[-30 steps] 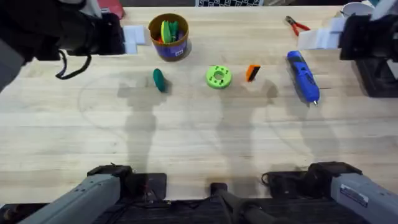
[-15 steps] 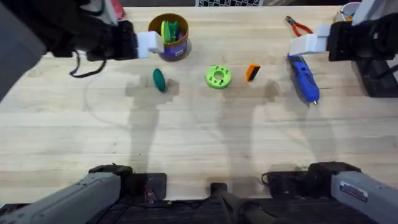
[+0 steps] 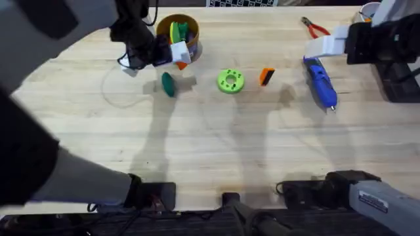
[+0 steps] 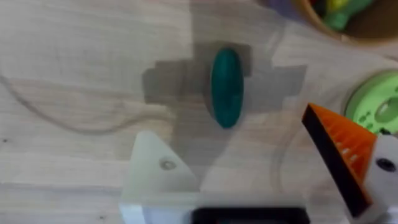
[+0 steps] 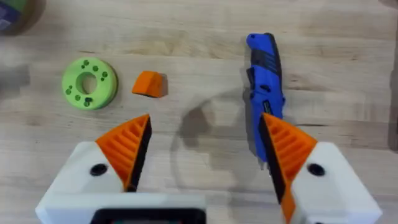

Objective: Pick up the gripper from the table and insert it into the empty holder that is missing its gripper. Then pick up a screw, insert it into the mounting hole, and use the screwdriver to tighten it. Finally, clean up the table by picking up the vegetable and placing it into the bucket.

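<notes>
The dark green vegetable [image 3: 168, 84] [image 4: 226, 87] lies on the table in front of the bucket [image 3: 178, 36]. My left gripper [image 3: 172, 54] [image 4: 233, 134] hovers open just above it. One of its fingers is a bare white holder [image 4: 155, 174] showing the mounting hole [image 4: 166, 164]. The other carries an orange ridged pad [image 4: 339, 146]. The loose orange gripper [image 3: 266, 77] [image 5: 149, 83] rests between the green disc [image 3: 230, 80] and the blue screwdriver [image 3: 319, 80] [image 5: 266, 74]. My right gripper [image 3: 326, 46] [image 5: 205, 124] stands open above the screwdriver, both orange pads in place.
The bucket holds green and yellow toy pieces. Red-handled pliers [image 3: 314, 26] lie at the far right back. A black stand [image 3: 400, 82] sits at the right edge. Bare wood stretches across the front half of the table.
My left arm has swung right and forward, bringing its gripper from the far left to over the vegetable beside the bucket. The right gripper shifted left a second ago and has held still since.
</notes>
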